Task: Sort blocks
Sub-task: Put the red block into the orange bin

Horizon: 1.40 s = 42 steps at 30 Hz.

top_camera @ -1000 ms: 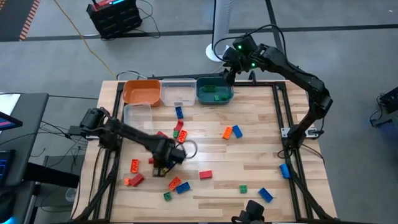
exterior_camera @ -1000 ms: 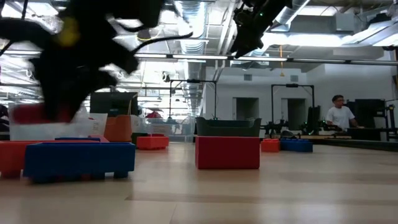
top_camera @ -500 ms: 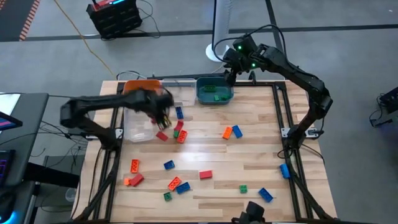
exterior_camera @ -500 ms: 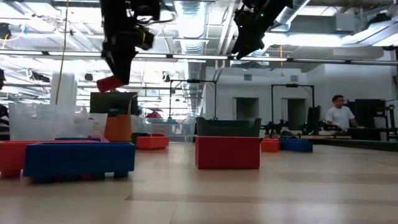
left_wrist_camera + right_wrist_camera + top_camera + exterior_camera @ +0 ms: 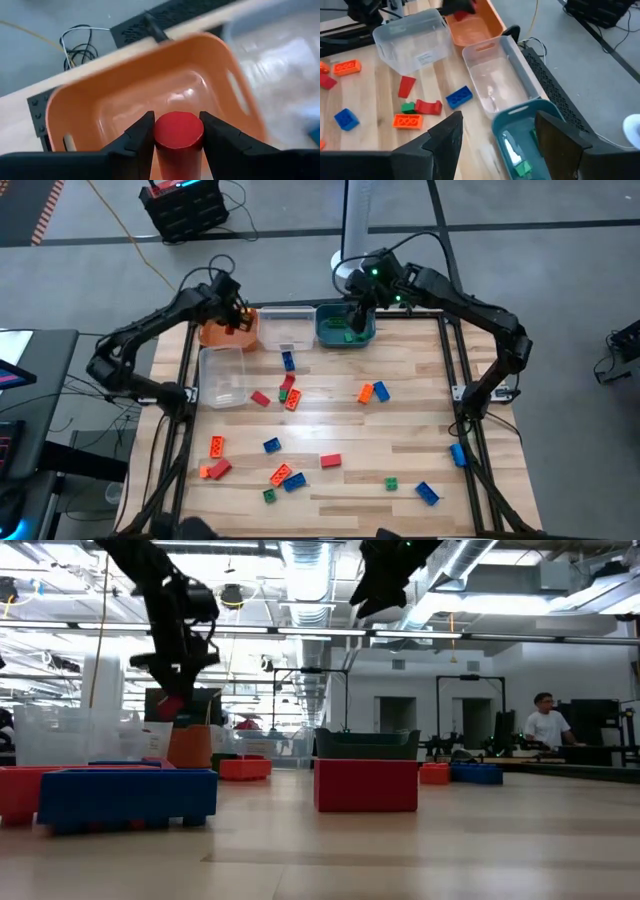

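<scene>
My left gripper (image 5: pixel 236 318) hangs above the orange bin (image 5: pixel 212 333) at the table's far left, shut on a red block (image 5: pixel 178 131). The low view shows that block (image 5: pixel 170 705) below the fingers, in the air. My right gripper (image 5: pixel 495 150) is open above the teal bin (image 5: pixel 338 330), which has green blocks (image 5: pixel 522 167) in it. Several red, orange, blue and green blocks lie flat on the table: a red one (image 5: pixel 261 398), an orange one (image 5: pixel 293 400), a blue one (image 5: pixel 288 361), an orange and blue pair (image 5: pixel 372 392). My left gripper pinches the red block between its two fingers (image 5: pixel 142 135), one on each side of its rounded end (image 5: pixel 178 127). The fingers come from above, pointing down. The block is lifted clear and hangs over the inside of the orange bin.
A clear bin (image 5: pixel 285 330) stands between the orange and teal bins along the far edge. A second clear bin (image 5: pixel 222 375) sits nearer, below the orange one. More blocks lie toward the near edge (image 5: pixel 283 476). A blue block (image 5: pixel 458 453) lies on the right rail.
My left gripper rose from the table's near-left middle with the red block and swung quickly toward the far edge, to above the orange bin. The block was already lifted clear and is now higher. My right gripper shifted slightly left and nearer, over the teal bin.
</scene>
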Available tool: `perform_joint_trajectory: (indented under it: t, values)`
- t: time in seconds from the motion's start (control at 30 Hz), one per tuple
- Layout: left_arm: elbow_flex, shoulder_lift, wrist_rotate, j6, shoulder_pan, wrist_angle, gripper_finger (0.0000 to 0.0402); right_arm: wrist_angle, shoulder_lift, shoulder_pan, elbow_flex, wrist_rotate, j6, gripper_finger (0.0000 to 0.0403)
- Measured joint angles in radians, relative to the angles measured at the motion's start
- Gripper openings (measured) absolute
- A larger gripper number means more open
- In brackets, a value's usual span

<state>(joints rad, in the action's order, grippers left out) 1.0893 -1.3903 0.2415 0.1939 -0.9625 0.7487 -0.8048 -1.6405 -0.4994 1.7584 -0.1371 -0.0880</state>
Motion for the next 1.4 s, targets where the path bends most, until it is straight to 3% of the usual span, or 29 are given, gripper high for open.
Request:
perform_joint_trajectory:
  t: [0.2, 0.33, 0.5, 0.67, 0.8, 1.0, 1.2, 1.4]
  values:
    - [0.0, -0.119, -0.046, -0.011, -0.068, -0.014, 0.0139, -0.004, 0.0, 0.009, 0.0, 0.005, 0.035, 0.0254]
    - [0.0, -0.151, -0.06, -0.01, -0.07, -0.006, 0.0169, -0.016, 0.0, 0.006, 0.0, 0.007, 0.036, 0.0254]
    - [0.0, -0.116, -0.083, -0.014, -0.07, 0.001, 0.022, -0.028, 0.0, -0.001, 0.0, 0.007, 0.03, 0.0254]
    - [0.0, -0.008, -0.159, -0.091, -0.051, -0.001, 0.0232, -0.03, 0.0, -0.017, 0.0, 0.008, 0.008, 0.0254]
    - [0.002, 0.102, -0.206, -0.242, 0.075, 0.031, 0.0222, -0.032, 0.0, -0.037, 0.0, 0.008, -0.015, 0.0254]
    - [0.002, 0.188, -0.286, -0.337, 0.401, 0.11, 0.0207, -0.024, 0.0, -0.074, 0.0, 0.008, -0.041, 0.0254]
    - [0.002, 0.11, -0.288, -0.335, 0.672, 0.206, 0.0205, -0.01, 0.0, -0.091, 0.0, 0.007, -0.044, 0.0254]
    - [0.002, -0.017, -0.274, -0.357, 0.76, 0.206, 0.0205, -0.005, 0.0, -0.089, 0.0, 0.006, -0.044, 0.0254]
